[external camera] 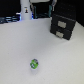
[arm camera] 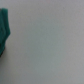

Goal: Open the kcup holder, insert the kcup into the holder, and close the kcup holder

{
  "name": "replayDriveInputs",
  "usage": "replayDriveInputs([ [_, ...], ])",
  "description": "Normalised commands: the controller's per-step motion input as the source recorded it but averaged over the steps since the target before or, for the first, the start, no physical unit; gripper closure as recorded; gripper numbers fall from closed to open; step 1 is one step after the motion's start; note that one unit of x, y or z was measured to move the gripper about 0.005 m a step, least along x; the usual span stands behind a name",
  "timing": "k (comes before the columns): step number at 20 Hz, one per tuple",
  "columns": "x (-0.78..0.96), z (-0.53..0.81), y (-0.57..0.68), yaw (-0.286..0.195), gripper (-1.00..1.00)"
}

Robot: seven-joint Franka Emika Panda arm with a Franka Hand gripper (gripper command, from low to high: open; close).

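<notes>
Across the exterior view a pale, plain bench (external camera: 30, 47) is being shown, filling most of the picture, with a darker, blurred background being glimpsed along its far edge. Toward the far side, on the exterior view's right, the kcup holder (external camera: 63, 23) is being seen as a black boxy block standing on the bench, its drawer-like front panels carrying small light marks; whether any panel is being pulled out cannot be told at this sharpness. The kcup (external camera: 34, 64) is being seen lying on the bench near the front, a tiny white pod with a green and blue top, well apart from the kcup holder and nothing touching it. At the far edge, on the exterior view's left, a white bottle-shaped object (external camera: 25, 10) is being seen standing upright. The hand is being only partly shown at the top edge of the exterior view, so its state cannot be told. In the wrist view only the blurred pale surface is being shown, with a dark teal shape (arm camera: 4, 31) being cut off at one edge; what it is cannot be told.
</notes>
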Motion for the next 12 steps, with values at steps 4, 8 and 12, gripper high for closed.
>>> replayDriveInputs([
  [4,-0.28,0.06,0.62,-0.151,-1.00],
  [8,-0.26,0.04,0.70,-0.159,-1.00],
  [12,-0.16,0.01,0.78,-0.172,-1.00],
])
